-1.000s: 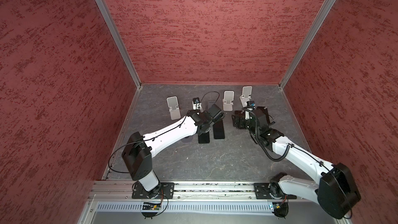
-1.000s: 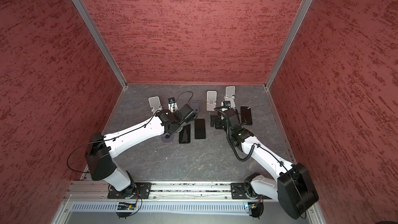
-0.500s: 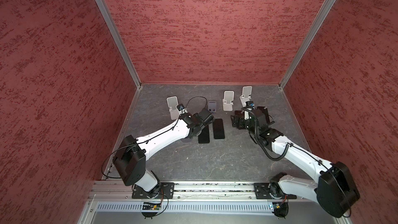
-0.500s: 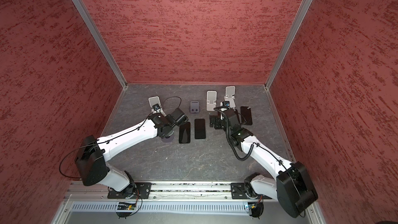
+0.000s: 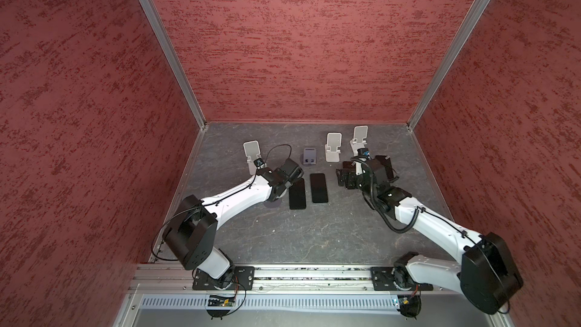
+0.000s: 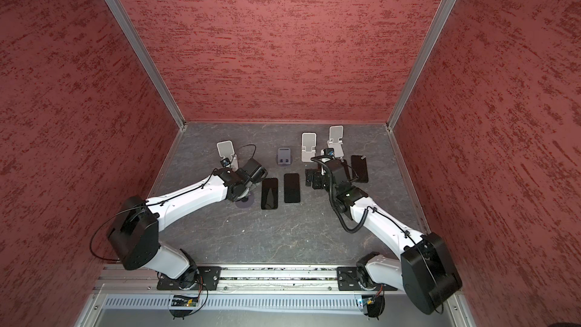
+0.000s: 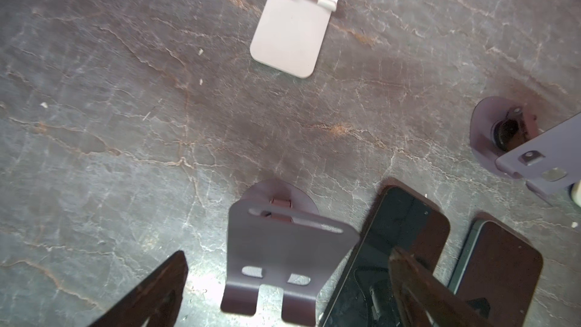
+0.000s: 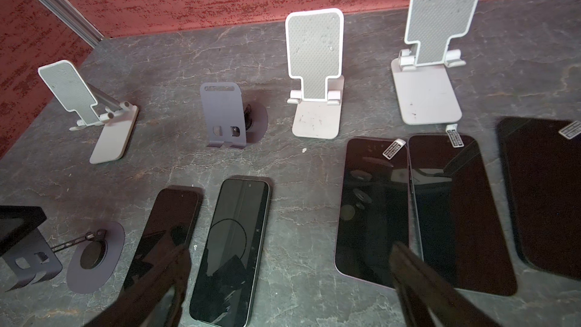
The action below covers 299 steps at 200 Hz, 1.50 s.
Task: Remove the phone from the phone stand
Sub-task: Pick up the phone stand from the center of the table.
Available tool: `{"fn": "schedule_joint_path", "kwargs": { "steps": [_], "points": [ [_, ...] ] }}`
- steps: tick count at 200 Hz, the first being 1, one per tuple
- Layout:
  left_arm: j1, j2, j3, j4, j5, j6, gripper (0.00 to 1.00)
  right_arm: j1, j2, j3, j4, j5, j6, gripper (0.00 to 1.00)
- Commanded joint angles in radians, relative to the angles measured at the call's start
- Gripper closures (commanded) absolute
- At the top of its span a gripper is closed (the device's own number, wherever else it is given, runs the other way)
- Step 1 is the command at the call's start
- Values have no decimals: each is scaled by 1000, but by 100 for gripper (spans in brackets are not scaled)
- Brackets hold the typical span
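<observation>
Five dark phones lie flat on the grey floor, and none sits on a phone stand. Two phones (image 5: 297,195) (image 5: 318,187) lie mid-floor; three more (image 8: 371,209) (image 8: 456,209) (image 8: 547,190) lie beside the right gripper. My left gripper (image 7: 286,251) (image 5: 287,173) is open and hangs over an empty purple phone stand (image 7: 283,253), next to the nearer mid-floor phone (image 7: 386,246). My right gripper (image 8: 290,246) (image 5: 344,177) is open above bare floor, between a mid-floor phone (image 8: 232,246) and the right-hand group.
Other empty stands line the back: a white one (image 5: 251,150) at the left, a purple one (image 5: 309,156) in the middle, and two white ones (image 5: 333,147) (image 5: 360,135) at the right. Red walls close in three sides.
My left gripper has drawn back from the middle purple stand, leftward and nearer, to above the other purple stand. The right arm has barely moved. Both grippers stay open.
</observation>
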Motion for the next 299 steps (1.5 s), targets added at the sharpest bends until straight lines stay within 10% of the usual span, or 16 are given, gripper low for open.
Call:
{"fn": "schedule_joint_path", "kwargs": {
  "steps": [1,211,299],
  "points": [
    [13,30,7,27,21,24,0,-10,3,9,27,-8,7,1],
    [32,62,-19,114,28,93,35,-10,26,6,31,-1,7,1],
    [129,113,100,181,54,302,36,-10,53,19,29,8,4,1]
  ]
}}
